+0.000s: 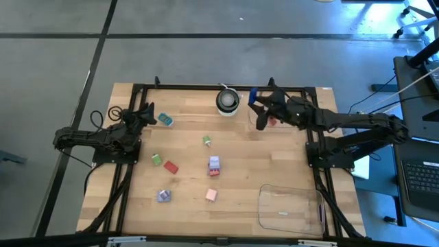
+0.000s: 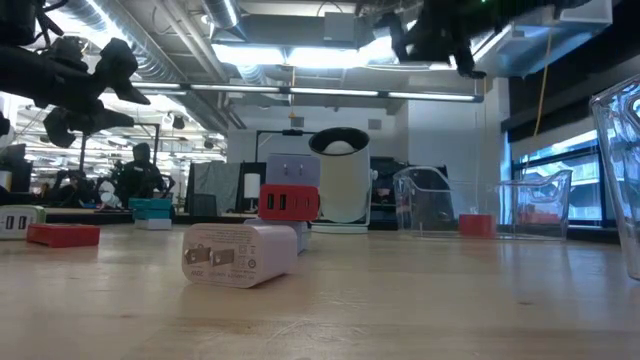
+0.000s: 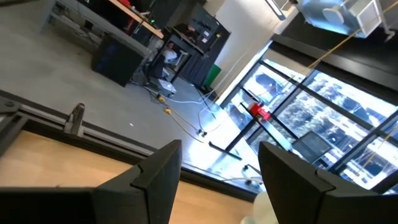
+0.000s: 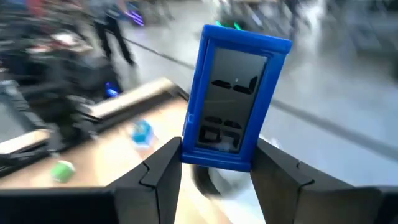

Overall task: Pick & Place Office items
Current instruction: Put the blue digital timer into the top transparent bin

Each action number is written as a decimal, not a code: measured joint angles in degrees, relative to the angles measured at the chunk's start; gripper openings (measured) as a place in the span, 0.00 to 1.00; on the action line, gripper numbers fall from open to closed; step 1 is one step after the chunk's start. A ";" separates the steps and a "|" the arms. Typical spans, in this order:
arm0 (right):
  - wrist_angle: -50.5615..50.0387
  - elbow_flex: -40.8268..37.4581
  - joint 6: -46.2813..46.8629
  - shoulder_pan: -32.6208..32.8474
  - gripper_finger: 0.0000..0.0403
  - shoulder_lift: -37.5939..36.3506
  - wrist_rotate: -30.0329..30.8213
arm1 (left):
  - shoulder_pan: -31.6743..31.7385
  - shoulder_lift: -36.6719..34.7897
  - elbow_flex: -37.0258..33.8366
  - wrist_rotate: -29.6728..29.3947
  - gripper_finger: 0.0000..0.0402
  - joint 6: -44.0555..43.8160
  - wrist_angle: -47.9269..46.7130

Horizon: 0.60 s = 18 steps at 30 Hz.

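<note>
Blue block (image 4: 235,99) upright, raised; others (image 1: 212,165) scattered tabletop.

An open-plan robotics lab: a wooden counter (image 1: 240,165) on a grey concrete floor (image 1: 206,41), exposed ceiling ducts (image 2: 170,60) with strip lights (image 2: 300,55), cluttered workbenches (image 2: 90,190), large windows (image 3: 323,112).

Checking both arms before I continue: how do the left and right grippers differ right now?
The right gripper is shut on a blue piece, held upright between its fingers; the left gripper is open and holds nothing. The right gripper is at the table's far edge beside the round white-and-black object; the left gripper is at the left side near a teal piece. Both are raised off the table.
</note>
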 joint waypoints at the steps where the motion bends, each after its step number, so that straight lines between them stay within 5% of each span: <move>1: -2.55 -0.01 2.71 -1.11 0.41 0.02 0.00 | -0.02 0.00 0.00 0.00 0.52 -0.24 0.02; 9: -24.13 -0.01 20.53 -8.13 0.41 0.02 0.19 | -0.01 0.00 0.00 0.00 0.52 -0.25 0.00; 18: -38.84 -0.03 30.38 -12.07 0.41 0.06 -0.03 | -0.01 0.00 0.00 0.00 0.52 -0.21 0.00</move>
